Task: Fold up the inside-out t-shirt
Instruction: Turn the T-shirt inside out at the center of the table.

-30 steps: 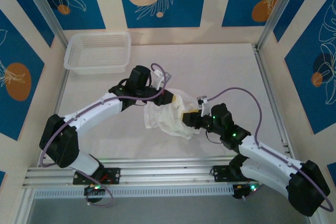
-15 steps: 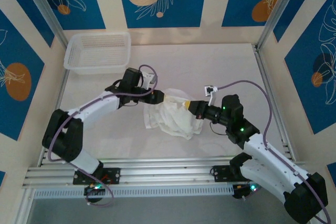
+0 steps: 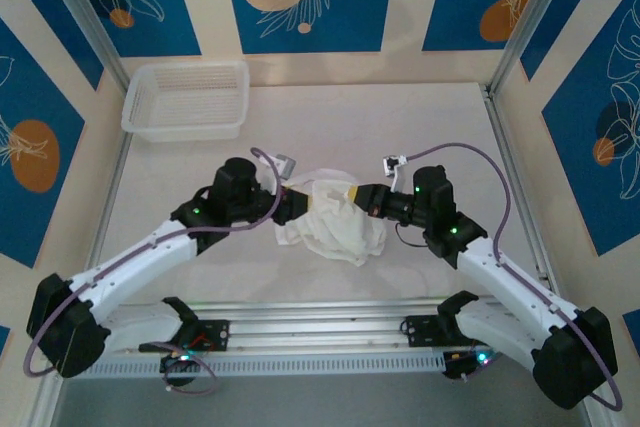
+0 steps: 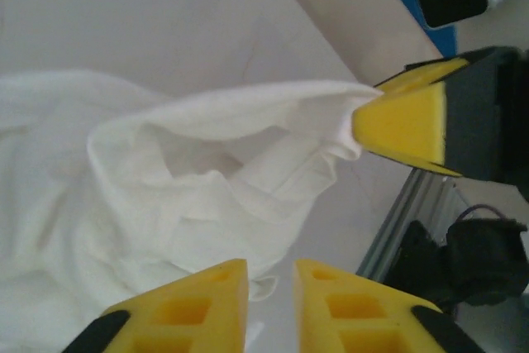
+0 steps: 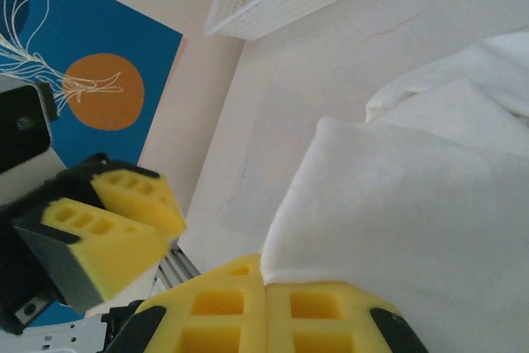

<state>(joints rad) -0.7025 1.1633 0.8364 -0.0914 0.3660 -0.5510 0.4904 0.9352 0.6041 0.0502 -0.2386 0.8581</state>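
Softly crumpled white cotton t-shirt [image 3: 335, 227], yellow foam right tool [image 5: 264, 285] pinching its edge, left tool [image 4: 271, 274] slightly parted.

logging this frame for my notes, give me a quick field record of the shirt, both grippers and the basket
t-shirt: white, bunched in a heap mid-table, not folded
right gripper: shut, pinching an edge of the t-shirt
left gripper: fingers slightly apart, nothing between them, close beside the t-shirt and facing the right gripper
basket: white mesh, far left corner of the table, well apart from the t-shirt
fold status: no neat fold visible yet
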